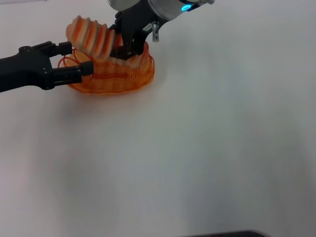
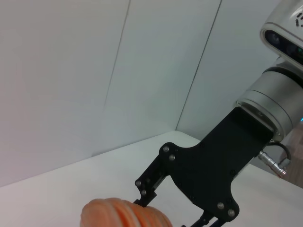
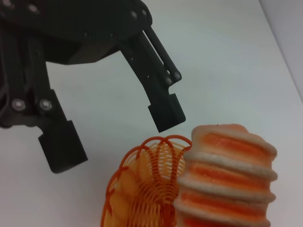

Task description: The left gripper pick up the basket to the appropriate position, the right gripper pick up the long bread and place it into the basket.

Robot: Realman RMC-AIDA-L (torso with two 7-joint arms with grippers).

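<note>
The orange wire basket [image 1: 116,79] stands on the white table at the far left. My left gripper [image 1: 74,59] is open at the basket's left end, one finger on each side of the looped rim; the right wrist view shows its fingers [image 3: 163,111] spread apart, just off the rim [image 3: 156,146]. My right gripper [image 1: 121,49] is opening around the long bread [image 1: 91,34], a tan loaf with orange stripes. The loaf is tilted above the basket, the free end up over the left gripper. The loaf also shows in the left wrist view [image 2: 123,213] and in the right wrist view [image 3: 227,179].
The white table [image 1: 197,148] spreads to the right and toward the front. A dark edge [image 1: 232,233] shows at the bottom of the head view. Pale wall panels [image 2: 71,71] stand behind the table.
</note>
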